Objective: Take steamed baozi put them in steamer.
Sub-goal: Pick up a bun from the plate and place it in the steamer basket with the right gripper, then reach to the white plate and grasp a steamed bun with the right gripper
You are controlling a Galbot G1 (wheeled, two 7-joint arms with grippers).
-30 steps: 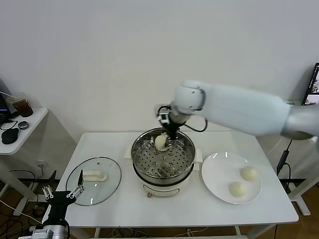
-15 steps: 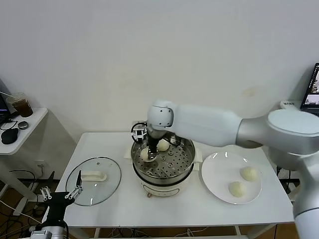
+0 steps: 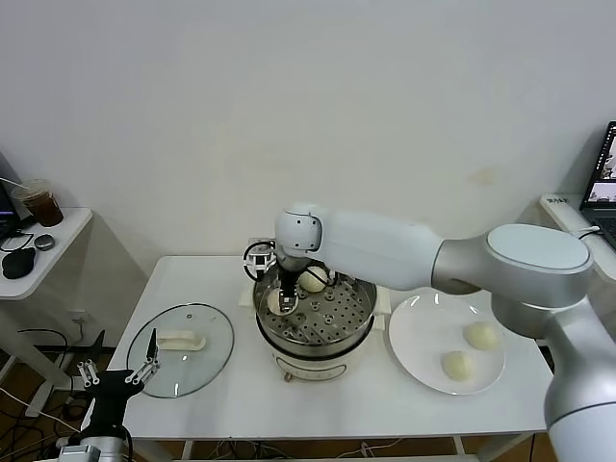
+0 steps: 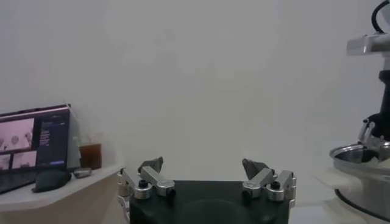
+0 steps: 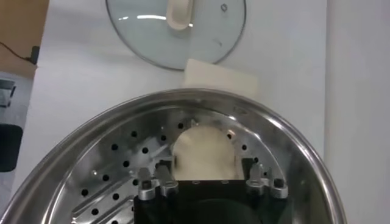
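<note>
Steel steamer (image 3: 315, 318) mid-frame, right gripper (image 3: 285, 297) down inside its left side.
Jaws apart, straddling a bun (image 5: 203, 154) resting on the tray, directly between the fingers. Count: two baozi in steamer, two on plate (image 3: 423, 358) at right. Left gripper (image 3: 120, 375) parked lower left, jaws apart.

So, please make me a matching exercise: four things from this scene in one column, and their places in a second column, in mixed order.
Things:
1. right claw
2. glass lid
3. plate
4. left claw

Places:
a. flat on the table, left of the steamer
b. low at the table's front left corner, away from the work
c. inside the steamer, around a baozi
d. right of the steamer, carrying two baozi

Pairs: 1-c, 2-a, 3-d, 4-b
</note>
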